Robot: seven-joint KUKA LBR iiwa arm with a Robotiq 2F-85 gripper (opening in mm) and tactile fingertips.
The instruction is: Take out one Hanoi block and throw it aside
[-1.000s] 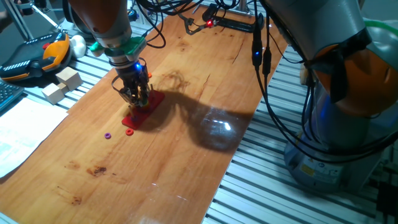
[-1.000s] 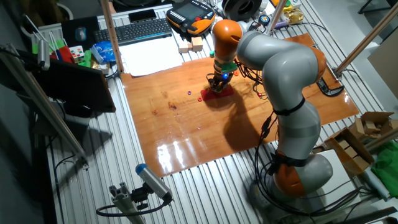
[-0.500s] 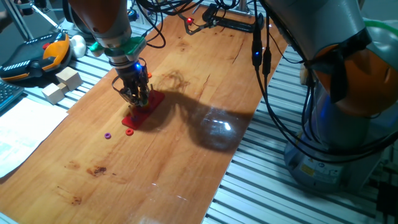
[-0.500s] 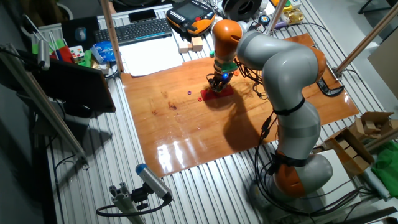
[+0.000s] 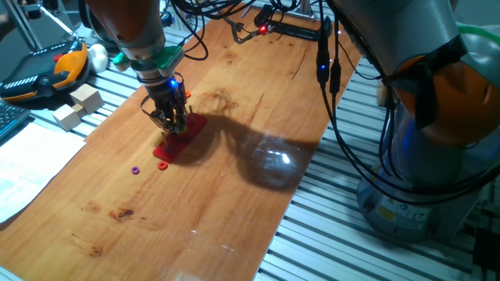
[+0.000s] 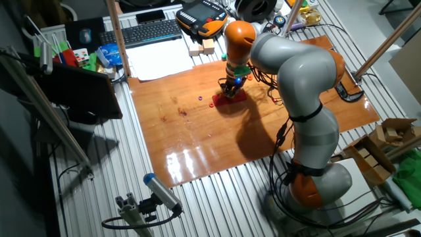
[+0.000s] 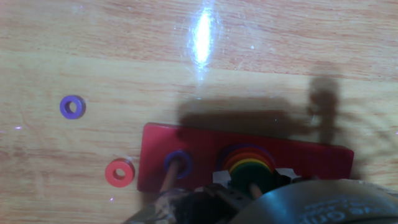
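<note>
The red peg base (image 7: pixel 311 163) lies on the wooden table; it also shows in one fixed view (image 5: pixel 186 134) and the other fixed view (image 6: pixel 235 98). A stack of rainbow rings sits on one peg, with the dark green Hanoi block (image 7: pixel 249 167) on top. A blue ring (image 7: pixel 177 160) sits on a second peg. My gripper (image 7: pixel 249 179) is down over the stack, with pale fingertips (image 7: pixel 219 178) showing apart on either side of it, closed on the green block. It also shows in one fixed view (image 5: pixel 173 122). The fingers are mostly hidden.
A small purple ring (image 7: pixel 73 106) and a small red ring (image 7: pixel 119 172) lie loose on the table left of the base. Wooden blocks (image 5: pixel 78 106) and a teach pendant (image 5: pixel 43 72) lie off the board's left edge. A keyboard (image 6: pixel 146 31) and paper (image 6: pixel 161 60) are at the far side.
</note>
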